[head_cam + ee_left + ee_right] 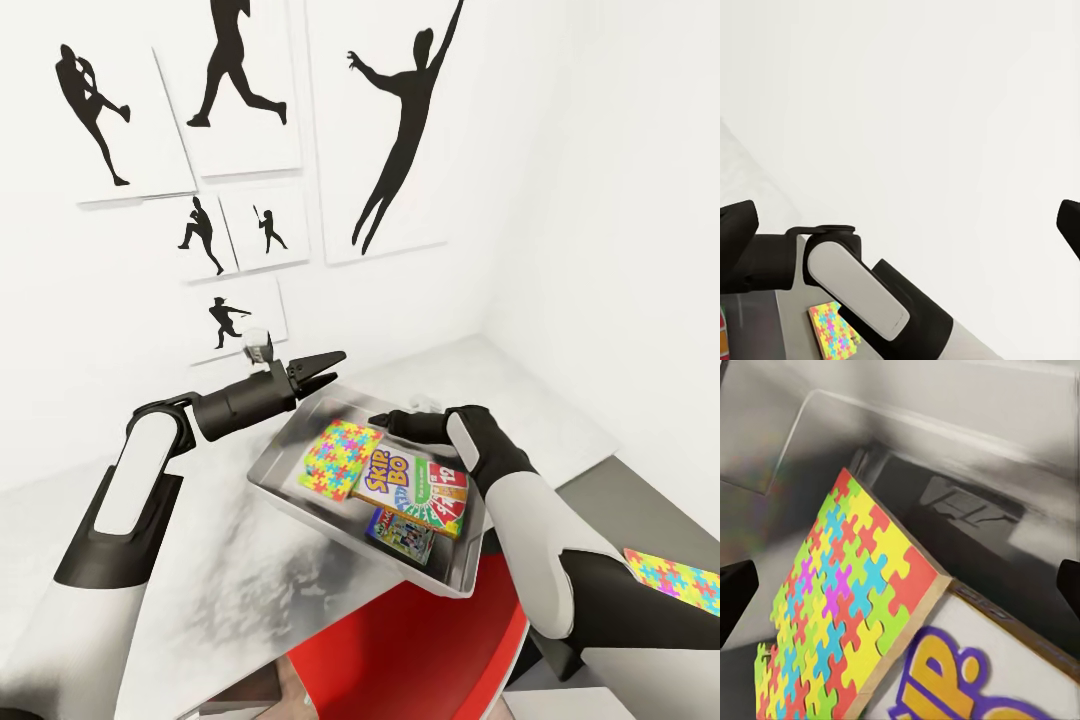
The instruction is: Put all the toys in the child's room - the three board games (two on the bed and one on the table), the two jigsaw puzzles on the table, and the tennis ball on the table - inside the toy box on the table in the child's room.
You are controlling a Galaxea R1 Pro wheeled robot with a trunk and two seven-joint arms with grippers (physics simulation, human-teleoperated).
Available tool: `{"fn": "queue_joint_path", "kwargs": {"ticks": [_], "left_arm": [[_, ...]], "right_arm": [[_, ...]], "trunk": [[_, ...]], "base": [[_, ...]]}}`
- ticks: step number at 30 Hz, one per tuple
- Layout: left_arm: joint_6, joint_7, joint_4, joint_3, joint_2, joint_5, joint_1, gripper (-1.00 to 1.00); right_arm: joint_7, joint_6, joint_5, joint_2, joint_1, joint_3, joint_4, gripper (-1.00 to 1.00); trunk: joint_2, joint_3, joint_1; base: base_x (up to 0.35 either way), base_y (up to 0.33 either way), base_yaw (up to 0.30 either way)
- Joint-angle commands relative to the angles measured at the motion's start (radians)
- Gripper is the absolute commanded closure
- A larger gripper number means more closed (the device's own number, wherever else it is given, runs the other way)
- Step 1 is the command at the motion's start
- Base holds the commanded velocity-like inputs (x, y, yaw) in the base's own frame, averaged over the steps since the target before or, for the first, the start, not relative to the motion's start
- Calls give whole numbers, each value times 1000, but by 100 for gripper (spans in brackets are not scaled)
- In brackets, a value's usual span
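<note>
Both tools spread wide, empty — right tool (385, 420) above puzzle box (847, 607) in toy box (275, 478).

Two jigsaw puzzles (341, 459) (676, 580), two board games (415, 488) (402, 532), one toy box (283, 446), six silhouette pictures (400, 120).

The pale grey-white table (190, 600) carried the light grey toy box (285, 478) at about its two o'clock. A second puzzle-patterned box (675, 578) lay at four o'clock, apparently on the darker cabinet section (640, 510).
</note>
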Motion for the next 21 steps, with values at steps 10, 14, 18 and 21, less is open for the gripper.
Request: {"fn": "queue_joint_path", "kwargs": {"ticks": [10,14,18,21], "left_arm": [[1,-8,0,0,1,-7,-1,-100],[1,-8,0,0,1,-7,-1,-100],[1,-8,0,0,1,-7,-1,-100],[1,-8,0,0,1,-7,-1,-100]], "right_arm": [[-2,9,-6,-3,2,-6,-13,-100],[-1,11,-6,-4,2,-6,-21,-100],[0,16,-6,-6,8,-8,-51,-100],[1,27,-6,-7,20,-8,-77,-100]], "trunk": [[-2,-2,1],[-2,-2,1],[-2,-2,1],[-2,-2,1]], "base": [[0,0,0],[0,0,0],[0,0,0],[0,0,0]]}}
